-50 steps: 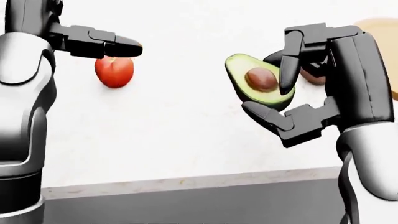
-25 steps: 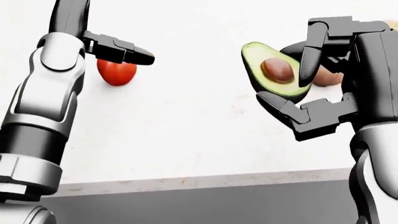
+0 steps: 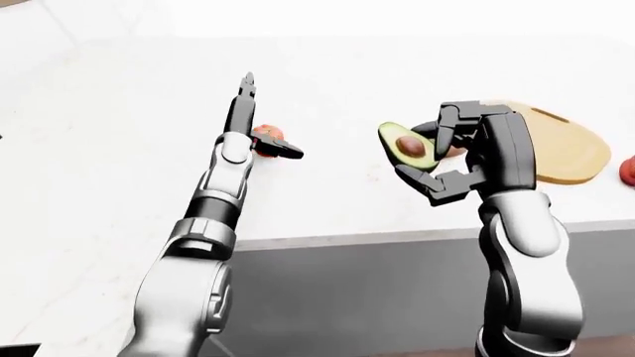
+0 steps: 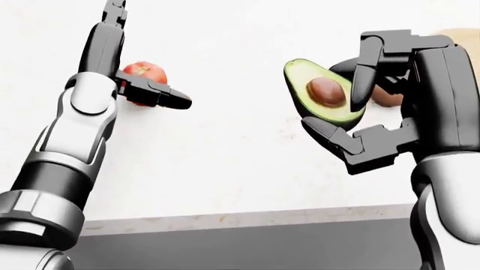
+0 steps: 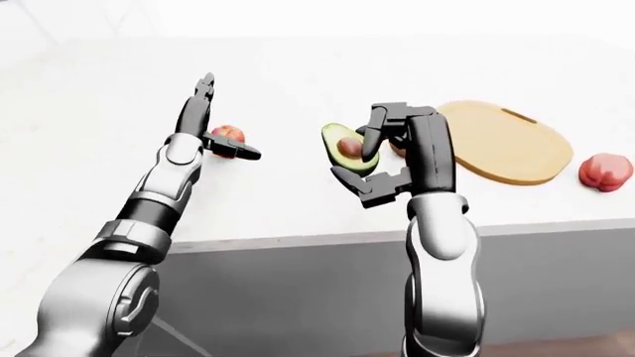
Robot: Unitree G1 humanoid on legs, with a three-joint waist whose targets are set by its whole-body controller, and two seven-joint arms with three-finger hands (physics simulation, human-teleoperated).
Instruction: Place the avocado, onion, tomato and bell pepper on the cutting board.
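Green-skinned and cut open to show its brown pit, the halved avocado (image 4: 322, 93) sits in the grasp of the right hand (image 4: 375, 107), whose black fingers (image 4: 362, 84) close over its cut face from above and below (the fruit is held off the white countertop (image 4: 225, 169), right of centre in the head view). Behind that hand a small brownish round thing (image 4: 389, 97) peeks out; I cannot tell what it is. At the upper left of the head view the left hand (image 4: 146, 90) has its dark fingers spread and released, one pointing up, another reaching across the round red tomato (image 4: 144, 73) without gripping it. In the right-eye view the tan oval wooden cutting board (image 5: 501, 141) lies right of the avocado, and a lumpy red bell pepper (image 5: 604, 170) rests near the right edge.
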